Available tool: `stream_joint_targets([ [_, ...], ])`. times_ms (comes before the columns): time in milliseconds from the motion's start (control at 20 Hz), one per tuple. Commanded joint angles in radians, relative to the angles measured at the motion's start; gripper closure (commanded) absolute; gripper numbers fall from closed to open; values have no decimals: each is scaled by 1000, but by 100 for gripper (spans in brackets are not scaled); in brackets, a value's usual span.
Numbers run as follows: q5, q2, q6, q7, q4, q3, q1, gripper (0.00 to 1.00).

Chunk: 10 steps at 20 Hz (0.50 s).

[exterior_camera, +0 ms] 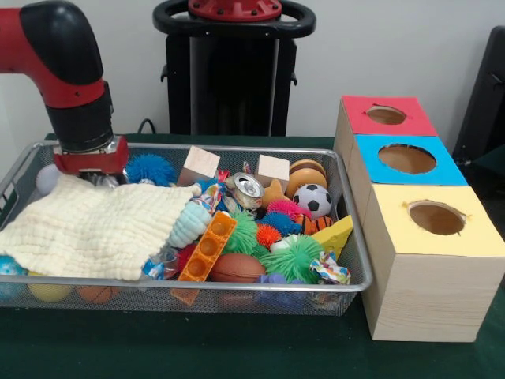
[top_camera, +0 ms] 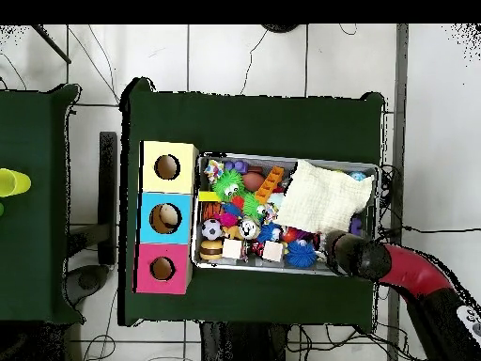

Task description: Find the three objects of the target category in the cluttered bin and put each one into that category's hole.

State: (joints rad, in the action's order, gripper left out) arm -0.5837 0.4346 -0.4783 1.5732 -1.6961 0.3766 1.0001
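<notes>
The end effector (exterior_camera: pixel 99 175) sits low at the cream muslin cloth (exterior_camera: pixel 91 227) in the wire mesh bin (exterior_camera: pixel 357 251); its grip cannot be told. The bin looks full, so sorting seems barely begun.

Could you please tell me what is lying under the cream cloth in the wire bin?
The cream cloth covers the bin's left part. Poking out at its edges are a pale ribbed toy, a blue spiky ball and a white ball. Whatever lies beneath its middle is hidden.

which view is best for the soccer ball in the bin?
Front view: the soccer ball shows clearly, its black and white patches in plain sight, beside the toy hamburger at the basket's box-side end. Overhead shows it only as a small patterned dot.
</notes>
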Motion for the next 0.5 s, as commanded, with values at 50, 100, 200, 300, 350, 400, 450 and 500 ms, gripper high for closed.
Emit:
stream_joint_targets([
  [50,-23,34,-112,-160,12,87,1,0],
  [100,-13,40,-120,-162,8,96,2,0],
  [200,0,73,-117,-161,-17,118,13,0],
  [300,19,105,-125,-161,-45,142,30,0],
  [350,20,113,-121,-165,-54,154,41,0],
  [400,22,127,-129,-167,-59,159,45,0],
  [450,21,135,-132,-167,-67,164,50,0],
  [500,17,138,-134,-168,-65,167,52,0],
])
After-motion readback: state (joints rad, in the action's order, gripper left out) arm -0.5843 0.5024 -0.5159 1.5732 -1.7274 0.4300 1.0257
